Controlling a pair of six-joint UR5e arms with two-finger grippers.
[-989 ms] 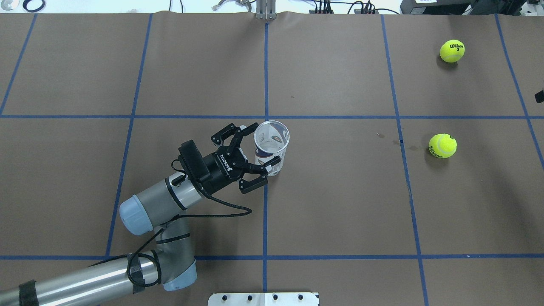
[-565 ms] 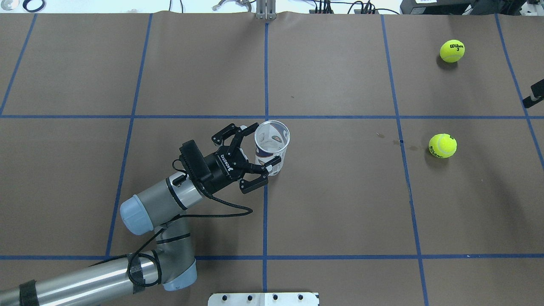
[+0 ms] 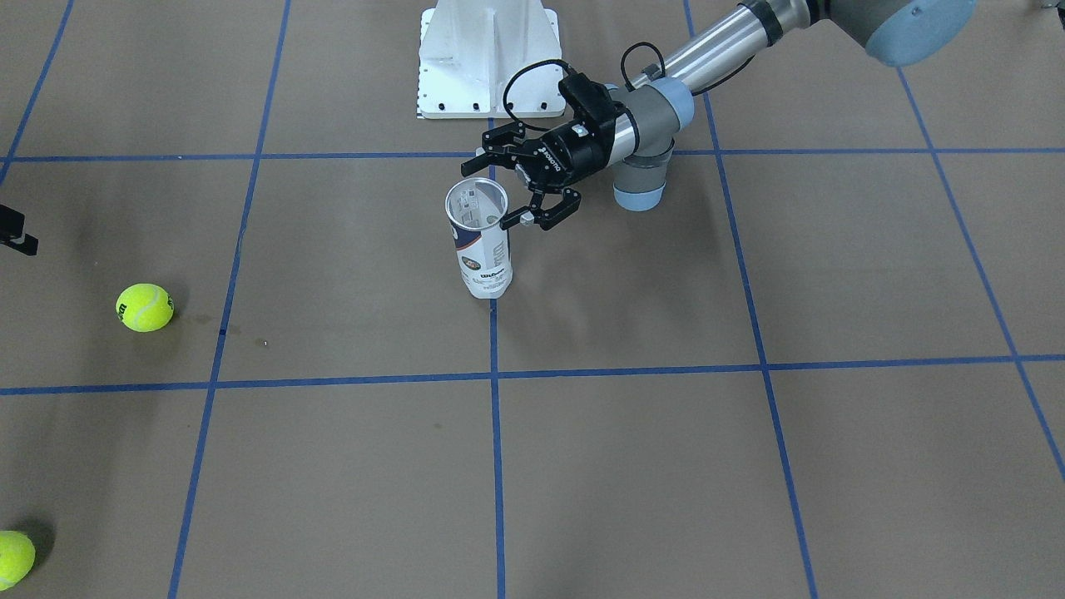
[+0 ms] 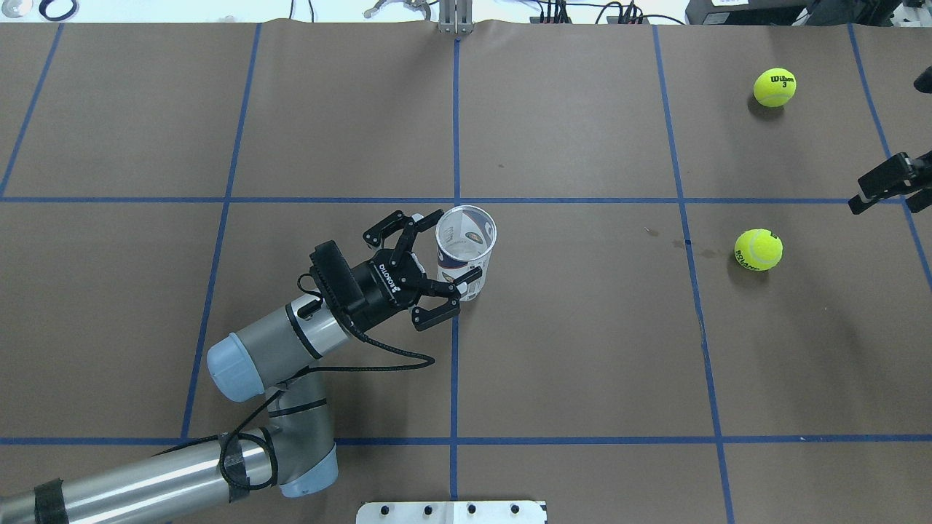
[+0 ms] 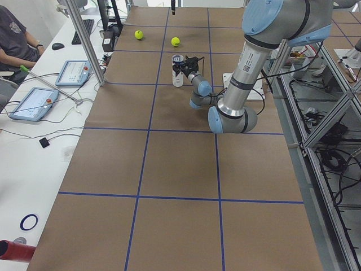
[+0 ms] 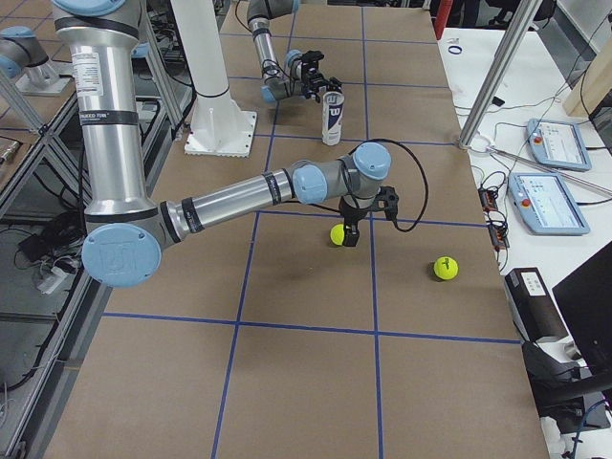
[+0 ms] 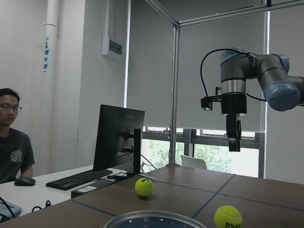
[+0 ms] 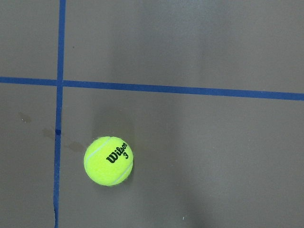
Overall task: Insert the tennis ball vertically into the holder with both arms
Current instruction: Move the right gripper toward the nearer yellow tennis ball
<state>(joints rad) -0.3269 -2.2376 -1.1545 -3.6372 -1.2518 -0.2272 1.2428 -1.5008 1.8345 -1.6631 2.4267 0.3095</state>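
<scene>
Overhead exterior, left to right: two arms, one can and two tennis balls on a brown-papered table (image 4: 582, 349) gridded with blue tape. The left arm (image 4: 269, 349) reaches in from the lower left corner. The left gripper (image 4: 456, 245) has its fingers (image 4: 428, 220) spread wide to either side of the holder (image 4: 461, 256), pads near its rim. The holder, a clear can with a white and navy label, stands upright near the table's middle, just beside a tape crossing, mouth facing up. Well apart to the right lie the two balls: the far ball (image 4: 775, 87), printed "Wilson 3", and the near ball (image 4: 758, 249) (its lettering partly turned away). Of the right arm (image 6: 229, 196) this view catches only black tips at the right edge; the exterior right view shows it stretched out low over the table. The right gripper (image 7: 233, 145) hangs pointing down above the table, close to the near ball and touching neither. It appears edge-on or cut off, so how far its fingers are parted cannot be told. The left wrist camera catches only the holder's rim at its lower edge. One person (image 7: 14, 156) sits at a side desk, partly cropped.
</scene>
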